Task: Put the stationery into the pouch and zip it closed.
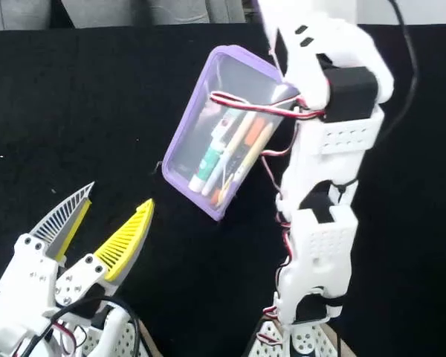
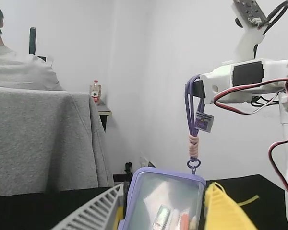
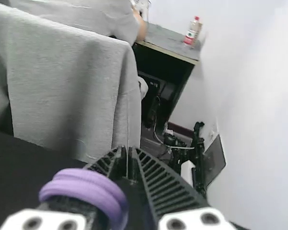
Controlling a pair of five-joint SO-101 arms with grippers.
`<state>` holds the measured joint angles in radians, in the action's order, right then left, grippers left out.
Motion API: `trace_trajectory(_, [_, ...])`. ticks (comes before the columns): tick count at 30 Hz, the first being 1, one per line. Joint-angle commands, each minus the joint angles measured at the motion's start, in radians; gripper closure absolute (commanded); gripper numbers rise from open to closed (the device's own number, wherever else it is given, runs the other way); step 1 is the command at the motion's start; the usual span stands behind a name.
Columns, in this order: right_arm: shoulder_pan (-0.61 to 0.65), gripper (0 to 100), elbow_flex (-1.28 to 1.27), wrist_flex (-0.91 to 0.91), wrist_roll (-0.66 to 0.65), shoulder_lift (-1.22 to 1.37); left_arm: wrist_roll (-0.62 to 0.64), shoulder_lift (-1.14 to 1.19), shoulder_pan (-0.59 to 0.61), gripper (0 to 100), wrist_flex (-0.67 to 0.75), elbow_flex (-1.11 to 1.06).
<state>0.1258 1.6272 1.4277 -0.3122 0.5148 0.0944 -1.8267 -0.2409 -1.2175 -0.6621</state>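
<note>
A purple-edged pouch (image 1: 234, 82) with a clear face hangs tilted in the air above a black table (image 1: 74, 97), just past centre toward 12 o'clock in the high view. Pens and other stationery (image 1: 227, 152) are already inside, slumped to its lower end.

It dangles from a purple strap (image 2: 188, 110) looped over the right gripper (image 3: 128, 151), whose ribbed black jaws are pressed together. The loop sits near their root, and it is hard to tell whether it is pinched or only hooked there. That arm stands tall at 3 o'clock.

The left gripper (image 1: 119, 195), at 7 o'clock, has its grey and yellow fingers spread wide. From its wrist camera they frame the pouch's sides without touching.

The pouch looks light and soft, with slick plastic, and it is likely to swing and twist on its strap. The firm purple border at the lower corner, opposite the strap, seems the best place to grip it.
</note>
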Motion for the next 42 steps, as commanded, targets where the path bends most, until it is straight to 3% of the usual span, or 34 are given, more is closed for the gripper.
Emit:
trace_trajectory(1, [0.072, 98.6, 0.042, -0.023, -0.084, -0.125, 0.011, 0.003, 0.007, 73, -0.015, 0.004])
trace_trajectory(9, [0.203, 98.6, 0.042, 0.017, -0.086, -0.326, 0.011, 0.002, 0.013, 73, -0.017, -0.001])
trace_trajectory(18, [0.477, 98.6, 0.042, 0.264, -0.086, -0.562, 0.003, 0.002, 0.013, 73, -0.046, 0.008])
trace_trajectory(28, [0.482, 98.7, 0.042, 0.339, -0.086, -0.654, 0.0, 0.002, 0.015, 73, -0.049, -0.001])
trace_trajectory(37, [0.482, 98.7, -0.176, 0.339, -0.091, -0.705, -0.221, 0.008, 0.015, 73, -0.121, 0.008])
trace_trajectory(42, [0.482, 98.7, -0.311, 0.324, -0.095, -0.736, -0.482, 0.009, 0.016, 73, -0.152, 0.013])
